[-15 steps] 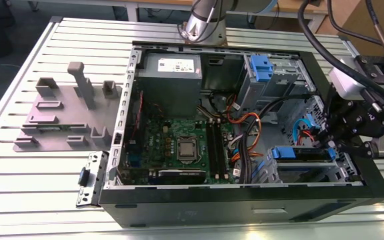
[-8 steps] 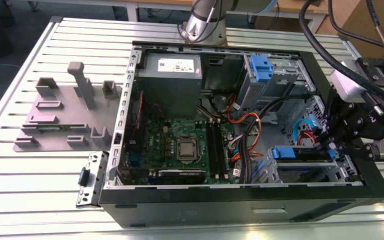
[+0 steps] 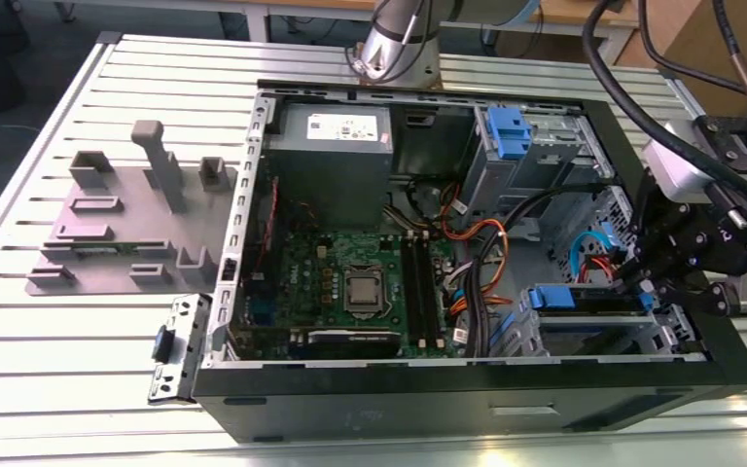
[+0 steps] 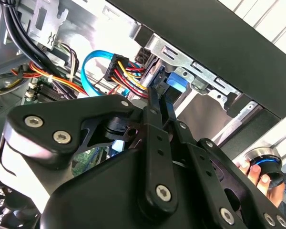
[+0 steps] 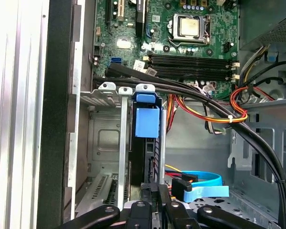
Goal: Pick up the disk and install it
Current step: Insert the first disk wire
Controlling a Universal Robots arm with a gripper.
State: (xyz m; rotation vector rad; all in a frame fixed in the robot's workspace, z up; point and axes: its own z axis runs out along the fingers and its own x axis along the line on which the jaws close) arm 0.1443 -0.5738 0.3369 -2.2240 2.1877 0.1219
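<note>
The disk (image 5: 145, 143) stands on edge in the drive bay at the case's corner, its blue bracket (image 5: 147, 119) facing the motherboard. In the exterior view the same blue bracket (image 3: 586, 298) sits in the lower bay on the exterior view's right. My gripper (image 3: 665, 292) hangs just outside that bay. In both wrist views its two black fingers (image 4: 156, 114) lie close together along the disk's end, tips away from the blue bracket (image 4: 175, 83). The gripper (image 5: 154, 198) appears shut on the disk. The drive's silver face is hidden.
The open black computer case (image 3: 478, 399) lies on a slatted metal table (image 3: 36, 331). Orange, red and blue cables (image 5: 205, 112) run beside the bay. A second blue bracket (image 3: 510, 131) sits in the upper bay. A grey stand (image 3: 127, 224) is on the exterior view's left. A hand (image 4: 252, 171) holds a round knob.
</note>
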